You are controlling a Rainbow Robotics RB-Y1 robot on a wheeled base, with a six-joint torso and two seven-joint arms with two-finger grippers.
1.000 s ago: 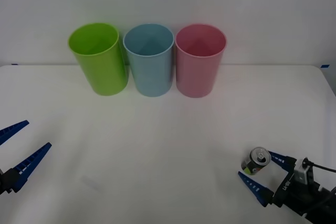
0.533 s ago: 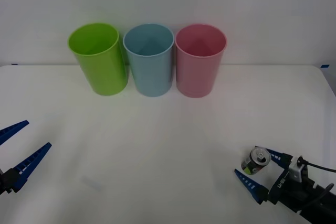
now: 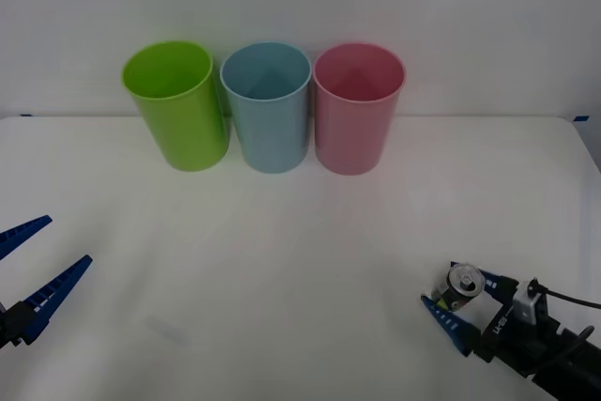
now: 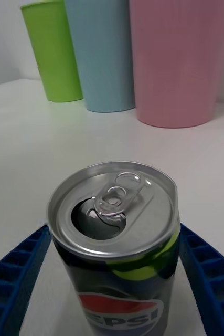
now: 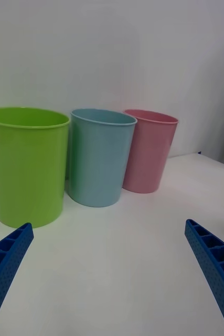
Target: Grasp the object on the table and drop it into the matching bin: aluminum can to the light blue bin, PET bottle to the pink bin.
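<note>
Table (image 3: 300, 260), white and broad, fills the front view. Three tall round bins stand in a row at twelve o'clock, close together: a lime green bin (image 3: 176, 105) on the left, the light blue bin (image 3: 267, 106) in the middle, the pink bin (image 3: 357, 107) on the right. At about four o'clock, near the table's front right corner, the can (image 3: 459, 288) stands upright, silver top up. The right gripper (image 3: 458, 300) reaches in from the lower right, its blue fingers spread, one on each side of the can. At about eight o'clock, at the left edge, the left gripper (image 3: 33, 265) hovers over bare table with its fingers spread wide apart and nothing between them.

Right wrist view: the can (image 4: 114, 247) sits close up, pull tab on top, with dark, green and yellow printed sides. A blue ribbed finger (image 4: 14, 275) flanks it on each side; whether either touches it, I cannot tell. Beyond stand the three bins.

Left wrist view: two blue fingers (image 5: 214, 262) sit at the corners, wide apart, with bare table between them. Ahead stand the green, light blue (image 5: 100, 157) and pink (image 5: 148, 151) bins.
</note>
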